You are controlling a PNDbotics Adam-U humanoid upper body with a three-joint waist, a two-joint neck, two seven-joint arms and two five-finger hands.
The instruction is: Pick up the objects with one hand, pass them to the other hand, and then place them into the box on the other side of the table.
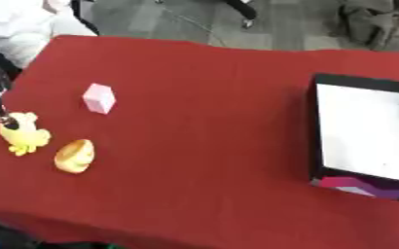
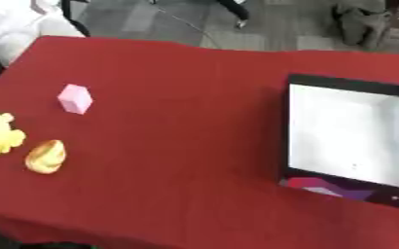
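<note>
Left eye view cuts off most of the left hand (image 1: 5, 119) at the frame's edge; only a dark fingertip shows, above the yellow toy (image 1: 23, 135), so its grip cannot be told. Just beside lie a bread roll and a pink block (image 1: 99, 98). Well apart, the box (image 2: 290, 131) sits on the right.

Only a small part of the robot shows, at the left edge of the left eye view. The left hand (image 1: 0, 114) is a thin, black, rod-like form, mostly dark along its length, with a faint lighter glint near its upper part. Its fingers cannot be made out separately. No cables, screws or markings are legible.
</note>
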